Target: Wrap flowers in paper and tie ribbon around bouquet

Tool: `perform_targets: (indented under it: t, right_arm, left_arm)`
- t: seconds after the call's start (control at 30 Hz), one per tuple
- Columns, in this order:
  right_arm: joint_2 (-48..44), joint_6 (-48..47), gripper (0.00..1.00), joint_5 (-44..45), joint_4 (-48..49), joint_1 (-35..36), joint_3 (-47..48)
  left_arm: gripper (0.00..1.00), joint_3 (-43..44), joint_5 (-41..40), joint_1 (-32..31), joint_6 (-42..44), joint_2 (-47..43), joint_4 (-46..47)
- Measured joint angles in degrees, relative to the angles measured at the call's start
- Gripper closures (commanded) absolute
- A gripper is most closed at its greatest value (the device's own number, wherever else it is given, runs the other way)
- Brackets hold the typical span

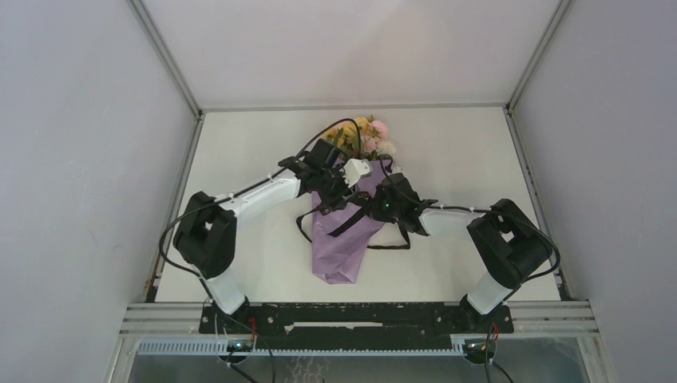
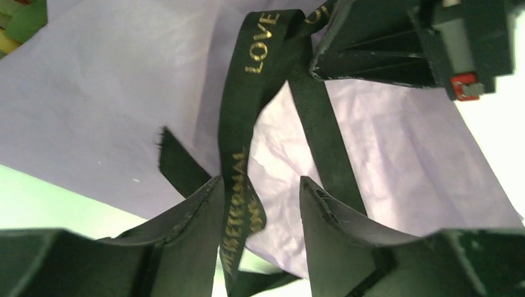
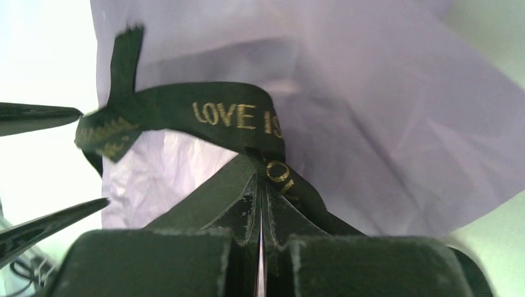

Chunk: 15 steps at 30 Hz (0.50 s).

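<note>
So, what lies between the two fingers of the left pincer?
The ribbon runs through that gap, with the paper behind it. The left wrist view shows this.

Before you, paper [image 1: 343, 251] on the table [image 1: 471, 159], its point toward the near edge, flowers [image 1: 366, 136] in its far end, ribbon [image 3: 229, 114] across its middle.

top: overhead, far, facing down | wrists: close, both on ribbon [image 2: 246, 124], paper [image 2: 93, 93]

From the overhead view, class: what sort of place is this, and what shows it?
Probably a robot test cell: plain pale walls enclose a table, and two arms are bolted to a black rail.
</note>
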Motion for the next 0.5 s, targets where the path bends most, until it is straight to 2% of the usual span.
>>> perform_targets:
  t: [0.17, 0.2, 0.3, 0.37, 0.43, 0.5]
  right_arm:
    - [-0.42, -1.66, 1.00, -6.21, -3.08, 0.09, 0.00]
    - [-0.42, -1.86, 1.00, -7.04, -3.50, 0.17, 0.00]
    - [-0.42, -2.60, 1.00, -8.22, -4.35, 0.61, 0.00]
    - [-0.42, -2.99, 1.00, -8.55, -4.96, 0.96, 0.00]
    - [-0.42, -3.30, 1.00, -8.61, -5.60, 1.31, 0.00]
    - [-0.42, -3.72, 1.00, -8.59, -6.10, 1.60, 0.00]
  left_arm:
    - [0.40, 0.02, 0.68, 0.66, -1.29, -5.01, -5.70]
    - [0.42, 0.02, 0.96, 1.25, -2.03, -5.95, -6.03]
    - [0.59, 0.02, 0.70, 4.66, -5.92, -8.28, -5.14]
    - [0.63, 0.33, -1.11, 6.58, -8.59, -7.72, -4.07]
    - [0.60, 1.70, -3.26, 7.85, -10.71, -5.05, -4.02]
    - [0.51, 3.63, -4.68, 8.24, -12.17, -0.92, -3.65]
